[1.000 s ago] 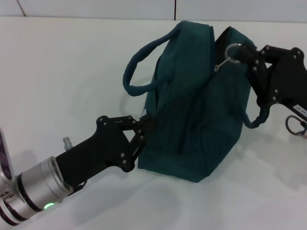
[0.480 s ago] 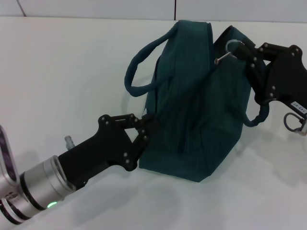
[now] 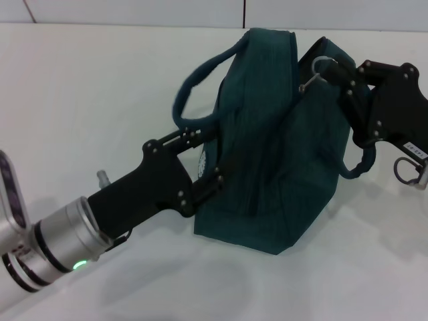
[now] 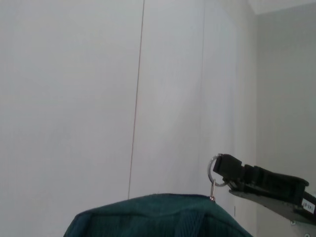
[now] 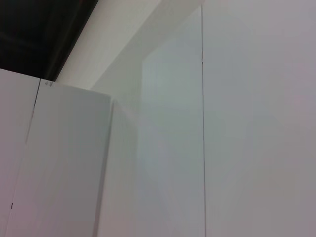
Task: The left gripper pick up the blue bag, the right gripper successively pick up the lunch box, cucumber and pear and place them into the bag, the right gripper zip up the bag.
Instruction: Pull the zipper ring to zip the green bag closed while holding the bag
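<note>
The blue bag stands on the white table, its two handles hanging to either side. My left gripper is at the bag's near left end with its fingers spread, one above and one below the bag's corner. My right gripper is at the bag's top right end, shut on the metal ring zipper pull. The left wrist view shows the bag's top, the ring and the right gripper. The lunch box, cucumber and pear are out of view.
A grey cable loop hangs from my right arm by the bag's right handle. The bag's left handle arches over the table above my left arm. The right wrist view shows pale wall panels and a dark area at the top left.
My left gripper has opened and let go of the bag's near corner, and the arm has moved slightly toward the bag. The right gripper has barely moved with the ring.
</note>
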